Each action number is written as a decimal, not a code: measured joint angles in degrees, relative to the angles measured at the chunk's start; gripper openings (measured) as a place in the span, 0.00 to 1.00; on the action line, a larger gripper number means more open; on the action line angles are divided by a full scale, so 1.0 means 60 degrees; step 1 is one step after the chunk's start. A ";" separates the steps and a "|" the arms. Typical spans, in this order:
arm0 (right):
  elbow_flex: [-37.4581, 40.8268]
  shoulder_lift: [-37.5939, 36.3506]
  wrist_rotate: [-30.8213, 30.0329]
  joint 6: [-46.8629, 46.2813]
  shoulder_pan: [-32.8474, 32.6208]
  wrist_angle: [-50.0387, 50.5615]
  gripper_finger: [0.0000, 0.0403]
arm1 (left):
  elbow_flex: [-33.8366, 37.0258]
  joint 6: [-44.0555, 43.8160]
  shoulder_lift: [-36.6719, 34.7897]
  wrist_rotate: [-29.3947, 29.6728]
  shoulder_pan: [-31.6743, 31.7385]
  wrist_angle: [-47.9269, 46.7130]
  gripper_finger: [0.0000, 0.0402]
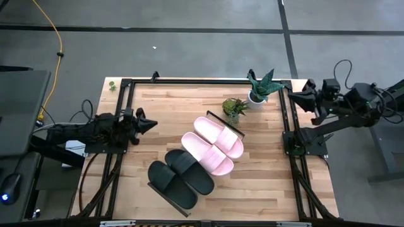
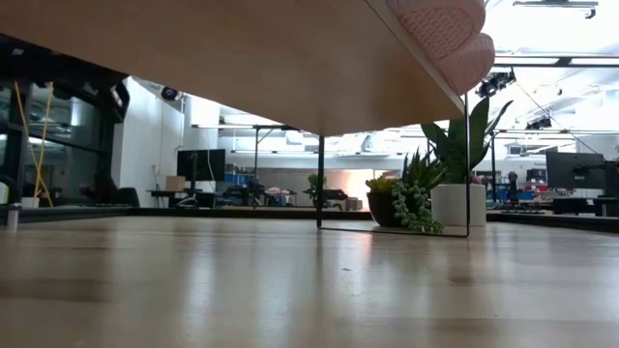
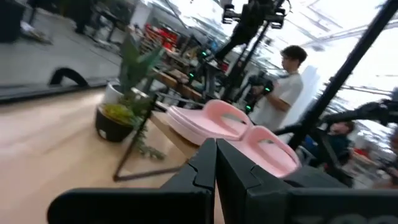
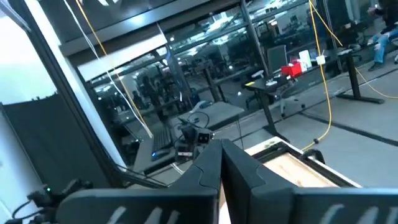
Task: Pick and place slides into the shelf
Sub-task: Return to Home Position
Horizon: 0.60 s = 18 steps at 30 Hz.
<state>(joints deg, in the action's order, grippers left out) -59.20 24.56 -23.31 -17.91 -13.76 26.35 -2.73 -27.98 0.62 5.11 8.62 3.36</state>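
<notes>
Light-wood planks make up the surface (image 1: pixel 265 183), ringed by grey concrete floor (image 1: pixel 189 57). A long light-wood shelf with a thin black frame (image 2: pixel 242 58) stands raised on it, lying diagonally. On the shelf, two matte black slides (image 1: pixel 180 178) and two light pink slides (image 1: pixel 213 144) lie side by side, their long axes parallel and crossing the shelf's length. Two potted plants (image 1: pixel 261 85) stand by its far end. The left tool (image 1: pixel 153 124) and right tool (image 1: pixel 293 95) hover at opposite edges, fingers pressed together, empty.
</notes>
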 joint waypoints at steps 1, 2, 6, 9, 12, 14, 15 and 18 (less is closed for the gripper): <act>0.0000 -0.0063 0.0000 -0.0010 0.0000 0.0111 0.00 | -0.0016 -0.0099 -0.0029 -0.0137 0.0000 -0.0110 0.00; 0.0000 -0.0133 0.0000 -0.0039 0.0000 0.0273 0.00 | -0.0016 -0.0147 -0.0061 -0.0309 0.0000 -0.0236 0.00; 0.0002 -0.0438 -0.0011 -0.0487 0.0000 0.0788 0.00 | -0.0016 0.0121 -0.0051 -0.1027 -0.0001 -0.0531 0.00; 0.0004 -0.0630 -0.0036 -0.0736 0.0000 0.1078 0.00 | -0.0016 0.0429 -0.0043 -0.1127 -0.0004 -0.1005 0.00; 0.0002 -0.0759 -0.0018 -0.0850 0.0000 0.1261 0.00 | -0.0016 0.0596 -0.0048 -0.1175 -0.0004 -0.1531 0.00; 0.0004 -0.0802 0.0065 -0.0867 0.0000 0.1301 0.00 | -0.0125 0.0810 -0.0040 -0.1172 -0.0004 -0.1706 0.00; 0.0000 -0.0809 0.0103 -0.0867 0.0000 0.1290 0.00 | -0.0194 0.0913 -0.0052 -0.1160 -0.0004 -0.1828 0.00; 0.0004 -0.0815 0.0404 -0.0940 0.0000 0.1289 0.00 | -0.0360 0.1092 -0.0054 -0.1105 -0.0004 -0.2646 0.00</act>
<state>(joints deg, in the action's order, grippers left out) -59.18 19.66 -20.89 -23.55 -13.76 34.08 -4.89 -21.43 0.30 -1.51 8.60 -12.52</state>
